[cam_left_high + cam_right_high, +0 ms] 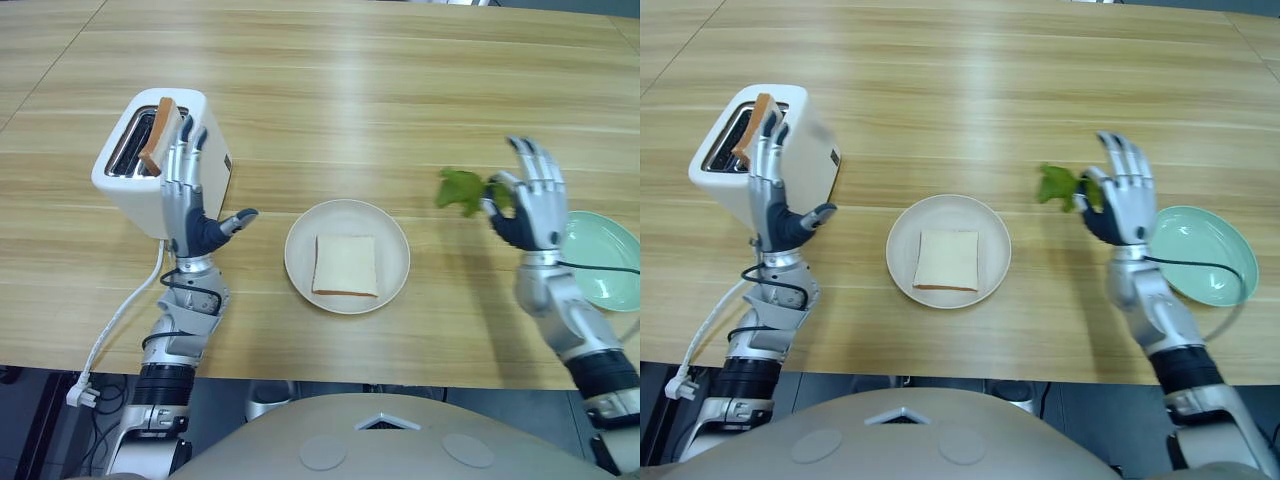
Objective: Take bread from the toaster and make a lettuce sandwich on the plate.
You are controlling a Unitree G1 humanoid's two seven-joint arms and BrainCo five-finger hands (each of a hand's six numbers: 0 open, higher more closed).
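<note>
Green lettuce [460, 190] is pinched between thumb and fingertip of my right hand [530, 200], other fingers spread. It's held above the wooden table [350, 100], between the cream plate [395, 240] and a pale green dish [600, 260]. One bread slice [346, 265] lies flat on the plate. My left hand [185, 190] is upright against the white toaster [125, 195], fingers straight, thumb out, holding nothing. Its fingertips are beside the toast [158, 135] sticking up from the slot.

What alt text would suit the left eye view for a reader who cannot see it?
The right hand holds up a lettuce leaf, pinched, to the right of a cream plate bearing one bread slice. The left hand, fingers straight, stands beside a toast slice poking from the white toaster. A green dish lies at far right.
</note>
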